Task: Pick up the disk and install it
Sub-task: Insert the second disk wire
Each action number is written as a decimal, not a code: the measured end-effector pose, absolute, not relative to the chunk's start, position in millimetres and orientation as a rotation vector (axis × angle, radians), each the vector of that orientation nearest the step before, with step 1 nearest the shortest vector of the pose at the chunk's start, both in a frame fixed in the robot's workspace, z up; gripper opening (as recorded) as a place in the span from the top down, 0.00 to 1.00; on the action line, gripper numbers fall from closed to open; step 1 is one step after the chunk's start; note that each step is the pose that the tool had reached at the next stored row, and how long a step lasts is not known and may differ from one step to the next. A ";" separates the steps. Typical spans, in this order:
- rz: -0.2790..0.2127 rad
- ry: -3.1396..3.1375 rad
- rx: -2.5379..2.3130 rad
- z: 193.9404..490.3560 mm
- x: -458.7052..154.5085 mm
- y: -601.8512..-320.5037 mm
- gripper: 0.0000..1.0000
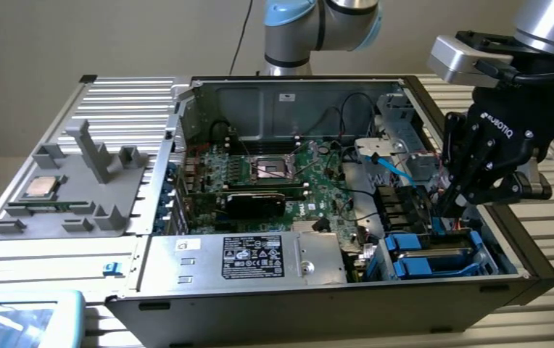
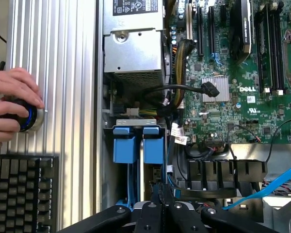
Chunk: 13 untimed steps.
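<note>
Two blue-framed carriers stand side by side in the drive bay at the open computer case's near right corner (image 1: pixel 432 254). In the wrist view I take the one closer to the motherboard to be the disk (image 2: pixel 153 145), with its twin (image 2: pixel 123 145) beside it. My black gripper (image 1: pixel 448 210) hangs over that bay, reaching down into it. Its fingertips are shut together (image 2: pixel 161 194) at the end of the disk's blue frame. Whether they pinch its edge I cannot tell.
The silver power supply box (image 1: pixel 257 257) sits beside the bay, and the motherboard (image 1: pixel 277 174) lies behind it. A blue cable (image 2: pixel 271 187) and a black fan shroud (image 2: pixel 218 174) crowd the gripper's side. A person's hand (image 2: pixel 14 104) rests on a knob above a keyboard (image 2: pixel 19 194). A grey fixture holds a CPU chip (image 1: pixel 40 187).
</note>
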State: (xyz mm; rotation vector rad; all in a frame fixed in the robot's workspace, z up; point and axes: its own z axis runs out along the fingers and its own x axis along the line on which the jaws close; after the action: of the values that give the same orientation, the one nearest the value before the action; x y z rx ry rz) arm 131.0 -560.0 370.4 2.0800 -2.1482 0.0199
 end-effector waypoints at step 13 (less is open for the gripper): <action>0.035 -1.980 2.245 370.1 130.7 -559.8 0.89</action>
State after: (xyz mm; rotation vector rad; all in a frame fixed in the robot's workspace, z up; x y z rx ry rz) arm 130.7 -559.8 370.1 2.2454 -1.9797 0.0352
